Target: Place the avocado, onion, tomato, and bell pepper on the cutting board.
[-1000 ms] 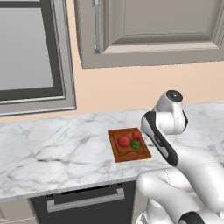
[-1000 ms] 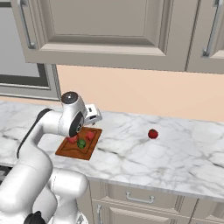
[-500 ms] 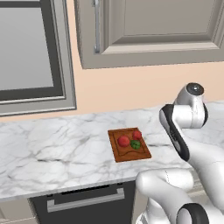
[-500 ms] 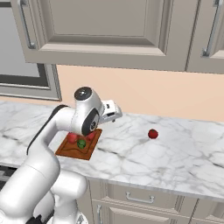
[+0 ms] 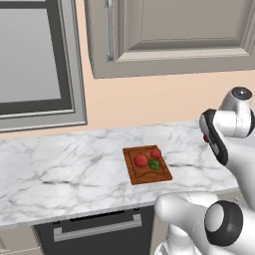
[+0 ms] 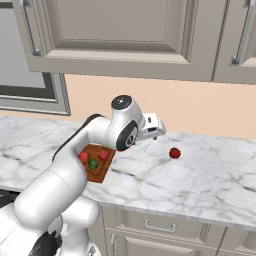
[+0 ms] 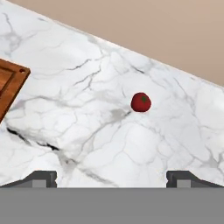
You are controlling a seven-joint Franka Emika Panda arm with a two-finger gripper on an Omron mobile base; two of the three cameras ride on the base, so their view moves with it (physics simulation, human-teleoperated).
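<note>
Three produce items on the cutting board (image 5: 147, 165), two red rounds (image 5: 141, 160) and the green avocado (image 5: 154, 164), a fourth red round item (image 6: 174, 153) alone on the marble tabletop (image 6: 200, 175) well apart from the board, hand (image 7: 112, 177) spread wide and empty above the tabletop, facing that lone red item

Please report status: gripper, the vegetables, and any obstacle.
Gripper open, empty, above the counter. Avocado and two red items on the cutting board. One red item alone on the counter, path to it free.
</note>
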